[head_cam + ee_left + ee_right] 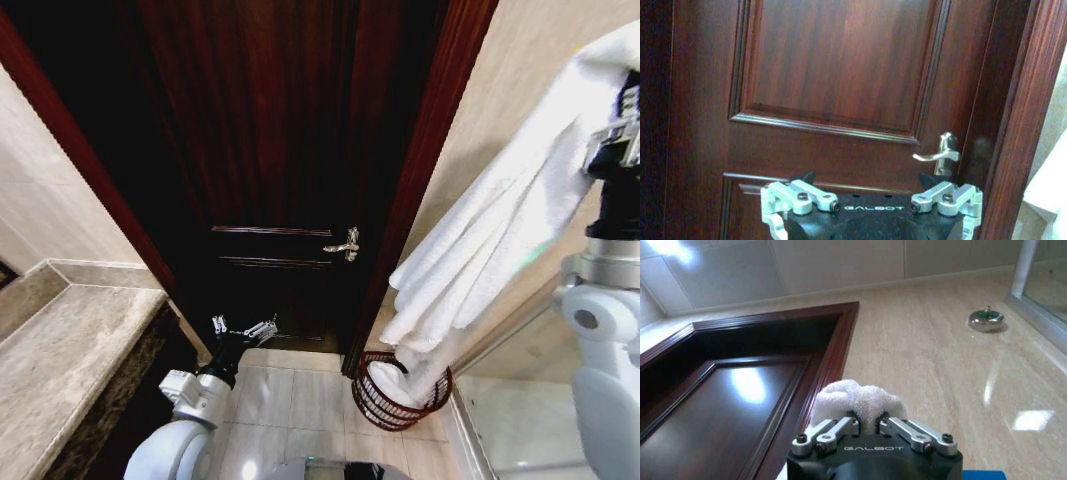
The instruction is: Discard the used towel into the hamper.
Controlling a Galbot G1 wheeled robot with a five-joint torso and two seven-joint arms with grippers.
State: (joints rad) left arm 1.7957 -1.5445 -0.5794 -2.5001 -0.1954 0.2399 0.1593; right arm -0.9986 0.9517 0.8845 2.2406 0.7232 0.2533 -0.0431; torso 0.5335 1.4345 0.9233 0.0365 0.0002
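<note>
right claw (pixel 867 426) pinching fluffy white towel (pixel 480 250) (draped) | above openwork hamper (pixel 377 407) | left claw (pixel 870 197) spread

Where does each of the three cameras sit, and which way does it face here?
Head view: from the robot's head, down at the door, hamper, white towel; both arms show.
Left wrist view: behind the open left gripper, facing the door and its handle.
Right wrist view: behind the right gripper, pinching the towel, toward tiled wall.
Shared: door, towel.
</note>
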